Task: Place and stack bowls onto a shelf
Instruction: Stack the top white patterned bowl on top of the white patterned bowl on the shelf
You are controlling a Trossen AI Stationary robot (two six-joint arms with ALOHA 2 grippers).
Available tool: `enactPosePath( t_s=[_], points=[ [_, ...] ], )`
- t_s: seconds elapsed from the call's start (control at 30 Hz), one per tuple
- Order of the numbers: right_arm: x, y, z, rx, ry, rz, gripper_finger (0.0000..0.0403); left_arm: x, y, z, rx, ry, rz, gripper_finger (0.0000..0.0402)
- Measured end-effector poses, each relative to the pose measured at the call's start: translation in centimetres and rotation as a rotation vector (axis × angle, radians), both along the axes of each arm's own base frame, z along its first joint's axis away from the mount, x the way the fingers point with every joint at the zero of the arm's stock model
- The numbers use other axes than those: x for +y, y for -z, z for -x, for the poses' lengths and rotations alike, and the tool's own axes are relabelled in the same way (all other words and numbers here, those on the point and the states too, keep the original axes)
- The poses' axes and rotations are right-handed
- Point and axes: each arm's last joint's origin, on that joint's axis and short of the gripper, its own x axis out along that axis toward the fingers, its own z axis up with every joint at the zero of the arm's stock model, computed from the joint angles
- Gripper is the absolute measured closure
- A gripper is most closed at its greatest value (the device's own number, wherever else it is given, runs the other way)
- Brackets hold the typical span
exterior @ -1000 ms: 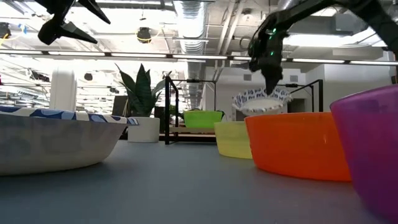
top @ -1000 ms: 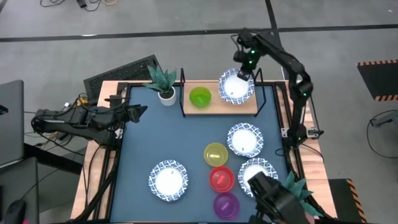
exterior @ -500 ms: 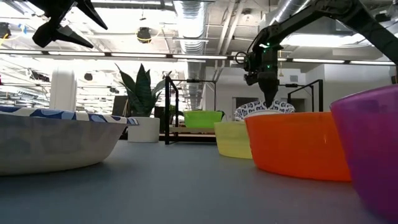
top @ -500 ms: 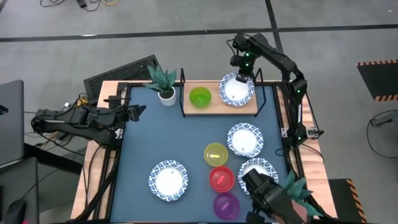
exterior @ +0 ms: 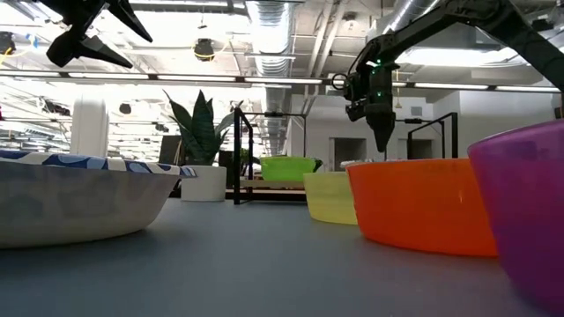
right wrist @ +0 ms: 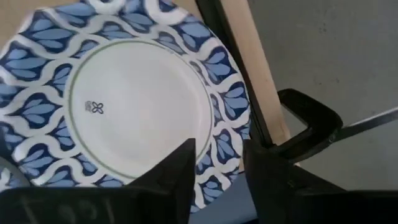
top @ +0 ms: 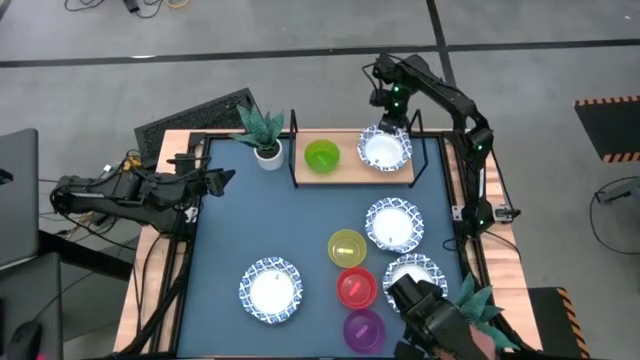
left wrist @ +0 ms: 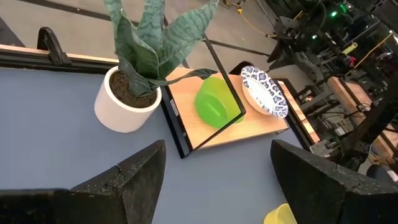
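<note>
A white bowl with a blue patterned rim (top: 385, 149) (right wrist: 130, 106) lies flat on its base at the right end of the wooden shelf (top: 350, 172). A green bowl (top: 321, 156) (left wrist: 214, 102) sits to its left. My right gripper (top: 390, 118) (right wrist: 217, 162) hangs open just above the patterned bowl's far rim and is clear of it in the low view (exterior: 385, 141). My left gripper (top: 225, 180) (left wrist: 217, 168) waits open, raised over the table's left edge. Three more patterned bowls (top: 393, 223) and yellow (top: 347, 247), red (top: 356, 288) and purple (top: 364, 328) bowls rest on the blue tabletop.
A potted plant (top: 265, 140) stands just left of the shelf, and another plant (top: 480, 305) at the near right corner. The shelf's black frame posts (top: 294, 150) rise at its ends. A black clamp (right wrist: 311, 118) sits beside the shelf's edge.
My right gripper carried the tilted patterned bowl a little toward the near edge and down onto the shelf, then let go. The bowl has dropped from its tilt and now lies flat on the plank, and the fingers stand clear above it.
</note>
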Motion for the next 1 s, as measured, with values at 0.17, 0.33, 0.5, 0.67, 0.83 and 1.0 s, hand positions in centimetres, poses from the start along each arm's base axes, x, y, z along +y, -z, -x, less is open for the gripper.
enactPosePath(
  t_s=[0.17,0.33,0.5,0.67,0.83,1.0],
  points=[
    [1.5,-4.6,0.1,-0.076,0.087,0.077,0.0229,0.0,0.0,0.0,0.012,0.007,-0.014,0.0127],
    [5.4,-9.6,-0.2,-0.167,0.155,0.134,0.0228,0.0,0.0,0.0,0.017,0.009,-0.019,0.0127],
    [11.4,-12.6,-1.8,-0.262,0.220,0.126,0.0228,0.0,0.0,0.0,0.033,0.019,-0.037,0.0127],
    [18.8,-13.8,-4.5,-0.313,0.171,0.108,0.0231,0.0,0.0,0.0,0.050,0.030,-0.055,0.0127],
    [26.7,-12.4,-6.3,-0.251,0.122,0.174,0.0240,-0.1,0.0,0.0,0.073,0.068,-0.068,0.0127],
    [33.8,-9.5,-6.5,-0.190,0.165,0.209,0.0244,-0.1,0.1,-0.1,0.089,0.101,-0.073,0.0127]
  ],
)
